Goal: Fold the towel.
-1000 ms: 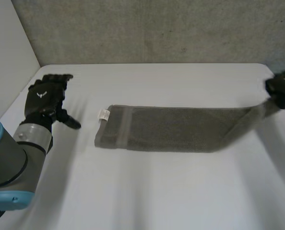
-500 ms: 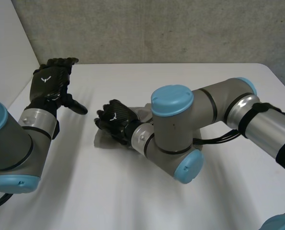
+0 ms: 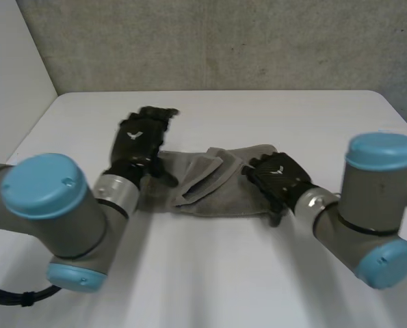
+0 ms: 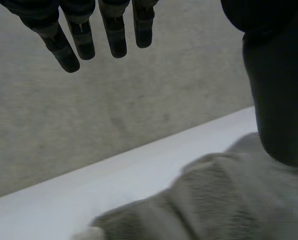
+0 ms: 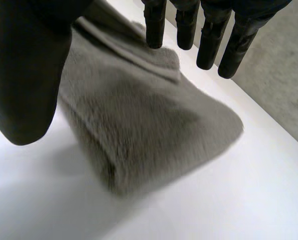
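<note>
**Left hand** (image 3: 136,140). It is stationed over one end of the towel (image 3: 220,197). In the left wrist view its fingers (image 4: 71,47) are straight and slightly spread, well clear of the cloth. The thumb (image 4: 279,100) points down towards the towel surface (contact at the tip cannot be confirmed). The hand is fully open and grips nothing.

**Towel.** The grey towel lies on the white worktop (image 3: 210,273), stretched between the two hands. It is doubled over into a short band. The upper layer is rumpled, and a loose fold stands up just beside the left hand's thumb. In the left wrist view the cloth (image 4: 214,200) lies under that hand's palm and thumb.

**Right hand** (image 3: 277,176). It sits at the opposite end of the towel, back of the hand facing up. In the right wrist view its fingers (image 5: 209,45) are straight and extended above the cloth, with the thumb (image 5: 23,75) held apart from them. The doubled end of the towel (image 5: 149,125) lies under the palm. The hand is open, with no cloth pinched or enclosed.

**Surroundings.** A concrete wall (image 3: 224,41) stands beyond both hands' fingertips, at the far edge of the worktop.
</note>
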`<action>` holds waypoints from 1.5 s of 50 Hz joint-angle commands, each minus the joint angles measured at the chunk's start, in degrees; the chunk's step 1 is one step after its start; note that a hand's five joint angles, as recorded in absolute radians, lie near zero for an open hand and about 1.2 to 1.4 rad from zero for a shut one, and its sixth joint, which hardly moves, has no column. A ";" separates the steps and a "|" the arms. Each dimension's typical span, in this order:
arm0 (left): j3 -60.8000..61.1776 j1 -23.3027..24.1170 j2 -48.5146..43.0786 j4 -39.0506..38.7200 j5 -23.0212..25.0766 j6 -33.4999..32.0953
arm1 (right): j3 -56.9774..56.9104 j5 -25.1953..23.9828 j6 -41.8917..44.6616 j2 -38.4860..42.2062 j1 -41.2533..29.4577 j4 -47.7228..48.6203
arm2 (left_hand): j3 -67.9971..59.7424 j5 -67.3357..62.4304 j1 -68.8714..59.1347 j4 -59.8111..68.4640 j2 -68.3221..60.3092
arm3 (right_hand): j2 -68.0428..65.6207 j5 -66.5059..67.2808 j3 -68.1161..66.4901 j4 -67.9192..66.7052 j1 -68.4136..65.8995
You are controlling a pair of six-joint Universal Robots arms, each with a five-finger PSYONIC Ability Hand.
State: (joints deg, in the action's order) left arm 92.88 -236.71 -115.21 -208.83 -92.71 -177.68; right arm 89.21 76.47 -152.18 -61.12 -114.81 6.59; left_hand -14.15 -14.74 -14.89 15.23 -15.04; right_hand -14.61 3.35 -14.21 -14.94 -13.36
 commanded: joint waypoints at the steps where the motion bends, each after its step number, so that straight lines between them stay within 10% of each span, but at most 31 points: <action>1: -6.05 5.12 -5.64 6.33 0.07 -0.13 | 7.46 -1.59 -0.22 -1.20 2.83 7.64 | 0.40 10.99 1.14 -1.48 1.30 | 4.61 -3.35 4.21 4.94 3.36; 25: -16.33 5.91 -14.69 12.92 -1.34 -3.20 | 10.02 -2.47 -0.23 -0.41 3.80 11.17 | -3.30 7.29 -2.56 2.22 -2.41 | 4.61 -3.35 4.21 4.94 3.36; 55: -22.22 0.03 -19.96 12.92 -15.99 -3.55 | 10.11 -2.38 0.21 1.53 3.71 11.34 | -6.66 3.93 -5.92 5.59 -5.77 | 1.16 0.10 0.76 1.49 -0.09; 75: -12.73 -1.91 -10.82 13.27 -19.35 -3.11 | 10.37 -2.29 0.12 1.26 3.80 11.43 | -0.10 10.49 0.64 -0.97 0.79 | 1.16 0.10 0.76 1.49 -0.09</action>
State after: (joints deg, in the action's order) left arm 77.40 -239.35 -129.72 -194.94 -112.38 -180.91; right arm 99.42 74.14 -152.05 -59.72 -111.00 17.93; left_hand -20.15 -19.42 -20.67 20.54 -20.47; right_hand -14.61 3.37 -14.07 -14.94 -13.37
